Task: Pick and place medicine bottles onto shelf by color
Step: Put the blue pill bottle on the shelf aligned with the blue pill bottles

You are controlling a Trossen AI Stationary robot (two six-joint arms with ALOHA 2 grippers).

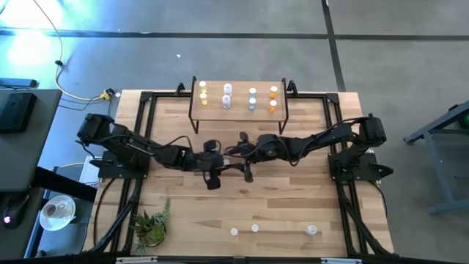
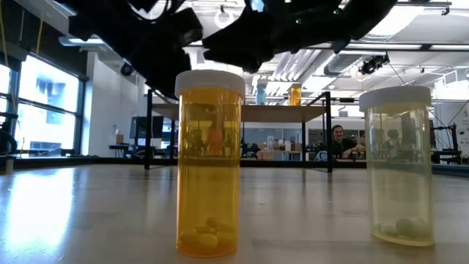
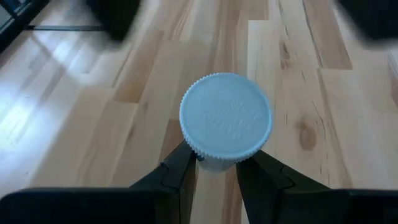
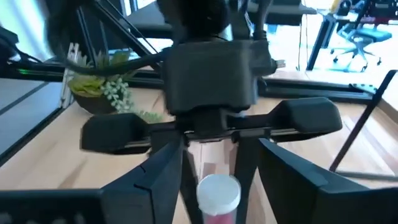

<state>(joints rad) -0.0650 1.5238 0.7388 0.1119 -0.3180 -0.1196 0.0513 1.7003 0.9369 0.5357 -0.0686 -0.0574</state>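
Over the middle of the table my two grippers meet tip to tip. My left gripper [image 3: 214,165] is shut on a small medicine bottle [image 1: 228,151] with a white ribbed cap [image 3: 226,115]; its body shows reddish below the cap [image 4: 217,198]. My right gripper [image 4: 219,186] is open and faces the left one. Its fingers stand either side of the bottle, apart from it. The shelf [image 1: 238,86] stands at the table's far edge and carries several bottles in colour columns. An orange bottle [image 2: 209,165] and a pale yellowish one [image 2: 399,165] stand upright near the front edge. My left gripper pinches the bottle's body just under the cap [image 3: 217,163] between its two fingers [image 3: 177,171]. The fingers slant downward and lie across the bottle. The bottle is lifted clear of the table, cap up and turned toward the left wrist camera.
Three bottles [image 1: 255,228] stand in a row near the table's front edge, with a small plant [image 1: 152,227] at the front left. A person [image 2: 338,139] sits in the room beyond the shelf. Bare wood lies between the arms and the front row.
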